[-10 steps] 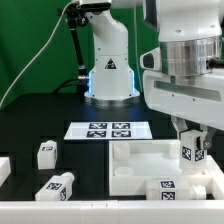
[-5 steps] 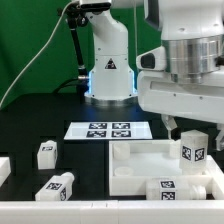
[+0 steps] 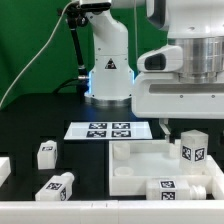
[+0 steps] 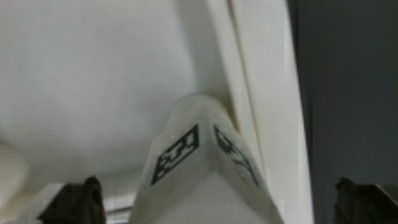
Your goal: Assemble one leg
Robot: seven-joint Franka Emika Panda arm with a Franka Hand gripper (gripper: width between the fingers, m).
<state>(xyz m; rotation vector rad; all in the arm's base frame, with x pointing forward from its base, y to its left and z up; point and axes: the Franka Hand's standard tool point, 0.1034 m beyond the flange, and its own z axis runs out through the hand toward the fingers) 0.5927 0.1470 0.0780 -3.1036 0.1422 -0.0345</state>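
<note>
The gripper (image 4: pixel 210 195) is seen from the wrist view with its two dark fingertips (image 4: pixel 75 198) spread wide apart, nothing held between them. Below that open gap a leg (image 4: pixel 199 160) stands upright, its tagged faces turned toward the camera and one edge pointing up. In the exterior view a grey finger shows below the bulky white arm housing (image 3: pixel 185 75), which hangs above the tabletop's right side as that view shows it.

The same leg (image 3: pixel 193 148) is seen standing upright on the large white tray-like part (image 3: pixel 135 165), near the tray's right edge, a tag visible on its front face. A second leg (image 3: pixel 165 187) lies on its side at the tray's near edge. Two more legs are placed on the black tabletop (image 3: pixel 30 125) toward its left side: both tipped over, one near the front edge. The marker board (image 3: pixel 108 130) lies flat near the table's middle, in front of the arm's base (image 3: pixel 110 75).
</note>
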